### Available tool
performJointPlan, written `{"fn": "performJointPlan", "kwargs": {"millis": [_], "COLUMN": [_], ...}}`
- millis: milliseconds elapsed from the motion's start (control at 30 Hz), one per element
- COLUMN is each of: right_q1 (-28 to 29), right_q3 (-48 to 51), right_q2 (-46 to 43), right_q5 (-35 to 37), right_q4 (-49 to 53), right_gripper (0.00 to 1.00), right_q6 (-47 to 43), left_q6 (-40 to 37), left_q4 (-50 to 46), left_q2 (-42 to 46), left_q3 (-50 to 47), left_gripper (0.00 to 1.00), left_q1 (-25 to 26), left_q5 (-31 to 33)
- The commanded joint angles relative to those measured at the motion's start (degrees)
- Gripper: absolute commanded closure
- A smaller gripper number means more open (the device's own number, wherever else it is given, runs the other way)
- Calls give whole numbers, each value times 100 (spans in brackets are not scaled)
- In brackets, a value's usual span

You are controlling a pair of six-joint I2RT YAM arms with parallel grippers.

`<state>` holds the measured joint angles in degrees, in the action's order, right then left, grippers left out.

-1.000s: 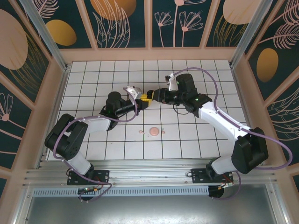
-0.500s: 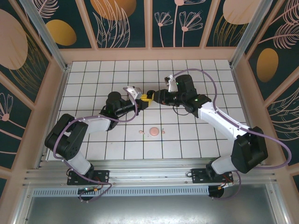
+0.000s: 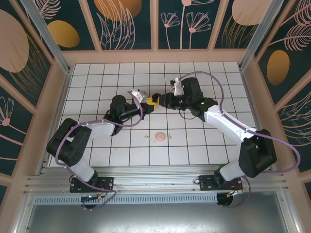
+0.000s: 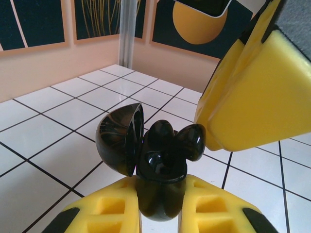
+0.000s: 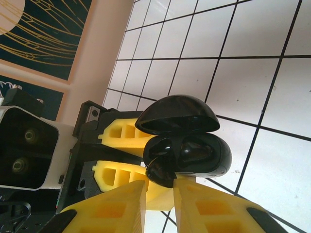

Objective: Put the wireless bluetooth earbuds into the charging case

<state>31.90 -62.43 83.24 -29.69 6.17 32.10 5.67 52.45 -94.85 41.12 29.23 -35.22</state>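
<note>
Clamped left end effector (image 4: 160,213) on open black charging case (image 4: 156,191) above worktop (image 3: 194,145); pinched right end effector (image 5: 159,194) on black earbud (image 5: 162,172), held at case's open mouth.

Both arms reach forward and bend inward at the elbow, so the two claws meet tip to tip. The left claw (image 3: 149,103) is clamped on the black charging case (image 4: 158,167). The right claw (image 3: 158,99) faces it from the right, its fingertips nearly together and pinching a black earbud (image 5: 163,171).
</note>
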Motion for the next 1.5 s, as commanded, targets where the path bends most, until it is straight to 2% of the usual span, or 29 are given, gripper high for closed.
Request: {"fn": "performJointPlan", "kwargs": {"millis": [0, 1467], "right_q1": [22, 88], "right_q3": [-179, -278], "right_q2": [131, 175], "right_q5": [-107, -77], "right_q4": [-231, -327], "right_gripper": [77, 79], "right_q6": [14, -47], "left_q6": [32, 94], "left_q4": [239, 257], "left_q2": [89, -60], "left_q3": [-8, 133], "left_gripper": [96, 96], "left_q1": [54, 48], "left_q5": [-202, -496]}}
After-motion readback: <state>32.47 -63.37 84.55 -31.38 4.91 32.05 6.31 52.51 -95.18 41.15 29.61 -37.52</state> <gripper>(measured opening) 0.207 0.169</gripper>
